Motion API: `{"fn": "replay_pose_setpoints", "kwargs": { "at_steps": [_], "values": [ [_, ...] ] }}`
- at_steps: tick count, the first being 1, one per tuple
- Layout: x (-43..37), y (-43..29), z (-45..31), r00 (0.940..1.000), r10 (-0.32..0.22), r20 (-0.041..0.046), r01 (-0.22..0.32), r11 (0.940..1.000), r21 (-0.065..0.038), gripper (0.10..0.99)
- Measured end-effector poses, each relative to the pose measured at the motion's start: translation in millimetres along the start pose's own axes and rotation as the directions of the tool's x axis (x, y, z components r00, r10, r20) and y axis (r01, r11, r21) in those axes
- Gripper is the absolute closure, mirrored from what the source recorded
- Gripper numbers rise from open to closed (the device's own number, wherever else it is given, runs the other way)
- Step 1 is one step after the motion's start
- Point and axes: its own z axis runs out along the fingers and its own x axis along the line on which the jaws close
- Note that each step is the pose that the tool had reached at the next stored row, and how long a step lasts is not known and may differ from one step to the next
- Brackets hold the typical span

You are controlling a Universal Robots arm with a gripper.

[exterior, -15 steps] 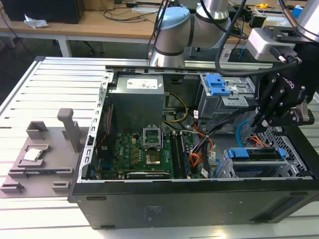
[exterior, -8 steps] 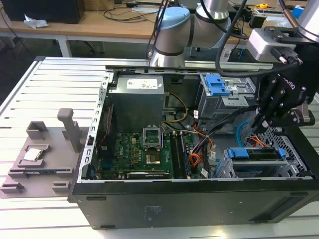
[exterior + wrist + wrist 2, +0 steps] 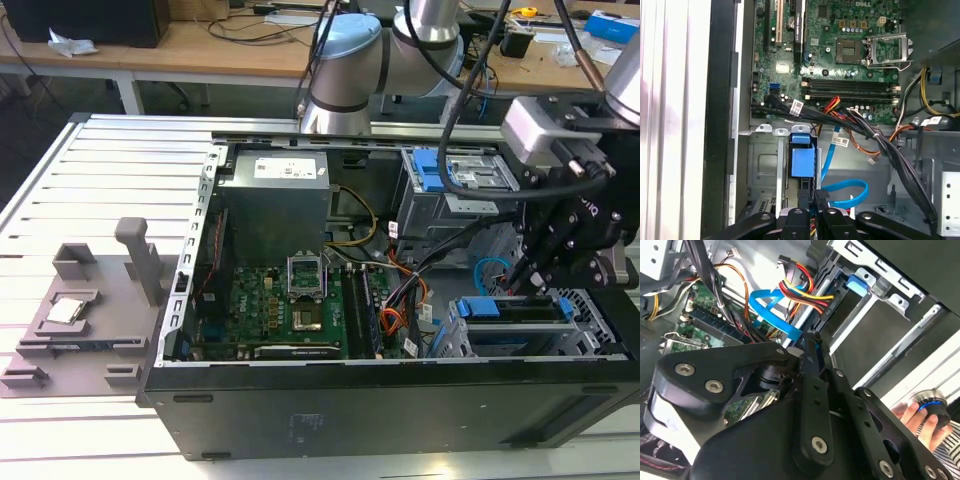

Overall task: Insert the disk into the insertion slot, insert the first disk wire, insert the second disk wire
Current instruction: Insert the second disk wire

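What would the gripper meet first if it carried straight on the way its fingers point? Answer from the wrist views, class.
Probably the blue carrier of the disk sitting in the insertion slot: the gripper points at its end, beside the light blue cable. Depth is unclear.

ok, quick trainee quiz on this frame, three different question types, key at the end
1. True or false: the disk sits in the insertion slot.
2. In the first wrist view, what colour is the flat cable looping just beside the gripper? A red, B blue, C green.
3. Short answer: on which side of the computer case, in the exterior view, does the grey fixture plate lie?

Key: 1 true; 2 B; 3 the exterior view's left.
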Motion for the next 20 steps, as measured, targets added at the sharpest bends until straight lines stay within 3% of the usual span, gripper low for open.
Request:
{"fn": "replay_pose_setpoints", "kwargs": {
  "at_steps": [5,11,20],
  "values": [
    [0.3,-5.2,10.8,1.0000,0.000,0.0001,0.000,1.0000,0.000,0.922],
    [0.4,-6.6,15.1,1.0000,0.000,-0.0004,0.000,1.0000,0.000,0.922],
    [0.1,-7.8,14.8,1.0000,-0.002,0.0004,0.002,1.0000,0.000,0.922]
  ]
}}
